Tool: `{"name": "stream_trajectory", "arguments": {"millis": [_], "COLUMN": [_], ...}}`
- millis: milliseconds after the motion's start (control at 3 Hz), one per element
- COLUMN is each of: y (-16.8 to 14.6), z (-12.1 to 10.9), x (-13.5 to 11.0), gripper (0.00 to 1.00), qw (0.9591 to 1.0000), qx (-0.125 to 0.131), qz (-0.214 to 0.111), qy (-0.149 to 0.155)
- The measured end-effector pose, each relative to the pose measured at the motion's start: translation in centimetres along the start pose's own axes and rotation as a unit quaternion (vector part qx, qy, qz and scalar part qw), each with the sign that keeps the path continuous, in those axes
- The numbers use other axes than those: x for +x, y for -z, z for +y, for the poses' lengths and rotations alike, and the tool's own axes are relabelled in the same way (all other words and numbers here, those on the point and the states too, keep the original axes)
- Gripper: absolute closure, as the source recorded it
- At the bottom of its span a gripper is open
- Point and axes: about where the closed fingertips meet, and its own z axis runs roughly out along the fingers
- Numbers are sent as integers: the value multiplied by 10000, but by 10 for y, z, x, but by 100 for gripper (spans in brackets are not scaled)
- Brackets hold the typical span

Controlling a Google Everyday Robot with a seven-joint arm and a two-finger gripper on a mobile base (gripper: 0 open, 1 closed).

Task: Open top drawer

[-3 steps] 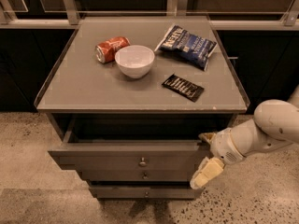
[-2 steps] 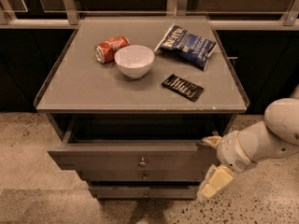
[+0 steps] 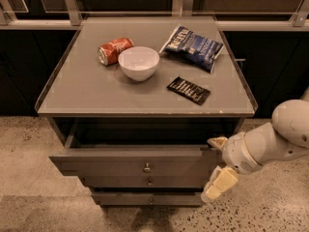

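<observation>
Nothing is reading legibly: the bag [image 3: 193, 42], can [image 3: 115, 50] and black packet [image 3: 188, 90], lying up-left of the end effector [image 3: 218, 163] beside the top drawer [image 3: 106, 166], are showing only indecipherable print.

claw [image 3: 216, 164] beside top drawer [image 3: 130, 167], arm [image 3: 285, 134] cut off by right edge, drawer interior too dark

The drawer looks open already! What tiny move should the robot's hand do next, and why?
Probably ease the gripper left, in toward the top drawer's front. The drawer already sticks out from the cabinet, and the gripper sits open beside the front's right end, not on the knob, so it isn't pulling yet.
</observation>
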Motion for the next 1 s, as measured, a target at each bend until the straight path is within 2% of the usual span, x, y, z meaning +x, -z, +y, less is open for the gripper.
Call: {"name": "stream_trajectory", "arguments": {"millis": [333, 667, 1000], "y": [-13, -41, -45], "z": [-17, -24, -24], "x": [-13, -16, -16], "gripper": [0, 0, 0], "qw": [9999, 9991, 9989], "qx": [-60, -373, -412], "qz": [-56, -55, -58], "qy": [143, 208, 205]}}
